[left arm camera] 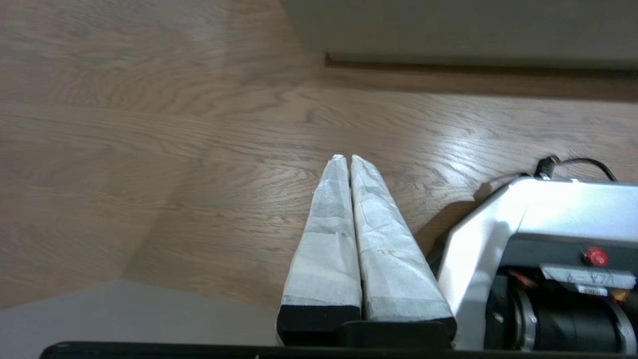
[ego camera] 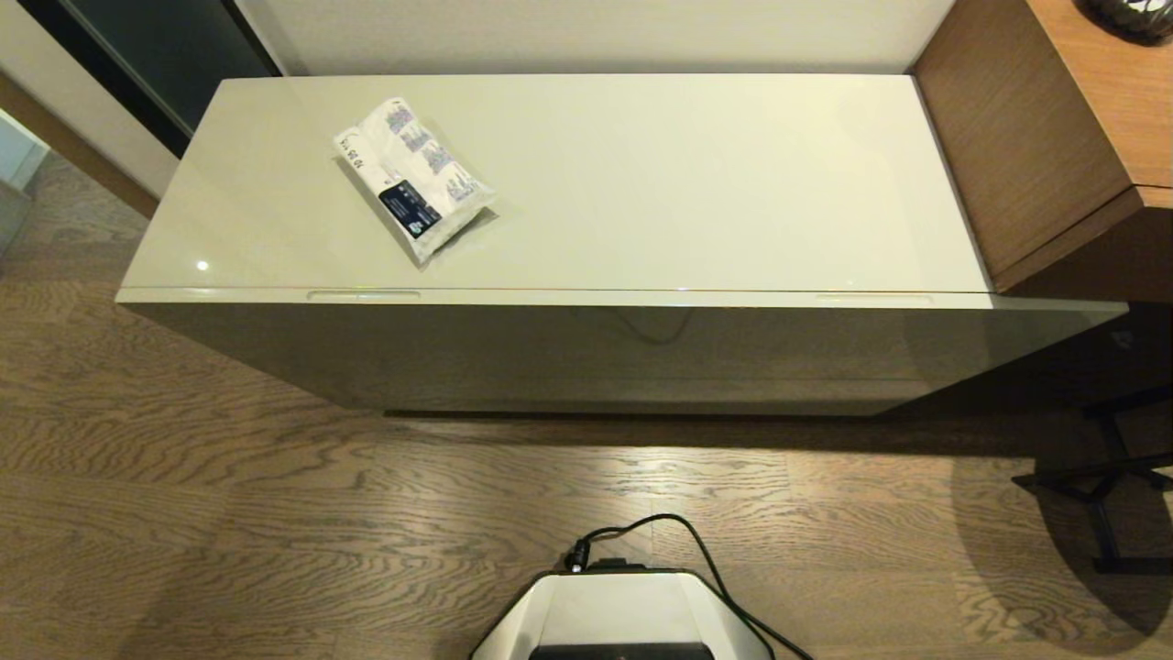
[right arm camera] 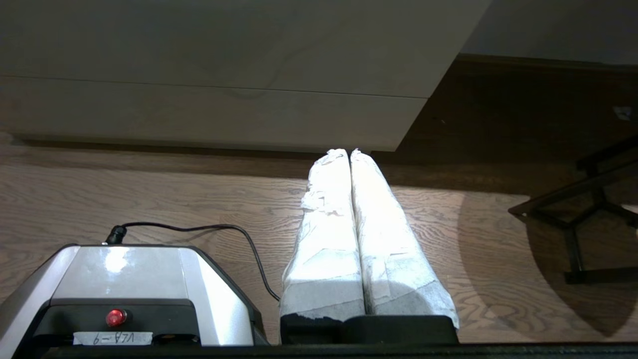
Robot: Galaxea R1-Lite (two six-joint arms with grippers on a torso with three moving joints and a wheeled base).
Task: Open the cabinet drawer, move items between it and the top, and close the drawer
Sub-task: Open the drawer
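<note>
The white tissue packet (ego camera: 415, 180) with blue prints and a dark label lies slanted on the left part of the glossy beige-grey top (ego camera: 696, 183). The cabinet drawer (ego camera: 596, 353) is closed under it, with slim slot handles at its front edge on the left (ego camera: 363, 295) and right (ego camera: 872, 297). The slipper is out of view. My left gripper (left arm camera: 348, 157) hangs low over the floor, shut and empty, away from the cabinet. My right gripper (right arm camera: 349, 151) is also shut and empty, pointing at the drawer front's (right arm camera: 214, 75) lower right corner. Neither arm shows in the head view.
Taller brown wood-grain furniture (ego camera: 1035, 128) adjoins the cabinet's right end. A black stand (ego camera: 1113, 477) is on the floor at the right. My white base (ego camera: 623, 619) with a black cable (ego camera: 696, 550) sits before the cabinet on wood flooring.
</note>
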